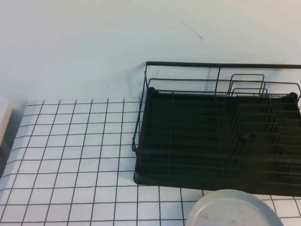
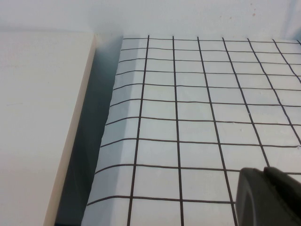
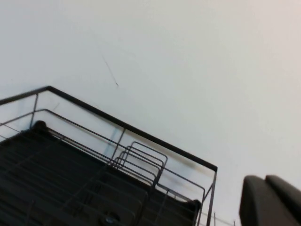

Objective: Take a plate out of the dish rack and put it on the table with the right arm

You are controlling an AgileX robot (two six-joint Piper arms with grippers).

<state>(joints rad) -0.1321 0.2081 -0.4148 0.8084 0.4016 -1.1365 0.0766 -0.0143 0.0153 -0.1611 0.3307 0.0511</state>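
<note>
The pale grey-blue plate [image 1: 233,209] lies flat on the gridded table [image 1: 70,155] just in front of the dish rack [image 1: 216,132], cut off by the bottom edge of the high view. The black wire rack holds no plate that I can see; its upright loops stand at the right. Neither arm shows in the high view. Only a black blocky part of my right gripper [image 3: 270,200] shows in the right wrist view, raised and facing the rack's back corner [image 3: 70,183] and the wall. Only a black part of my left gripper [image 2: 270,197] shows, low over the table [image 2: 197,108].
A white block [image 1: 3,122] stands at the table's left edge; it also shows in the left wrist view [image 2: 37,117], with a dark gap beside it. A pale wall runs behind the rack. Open gridded surface lies left of the rack.
</note>
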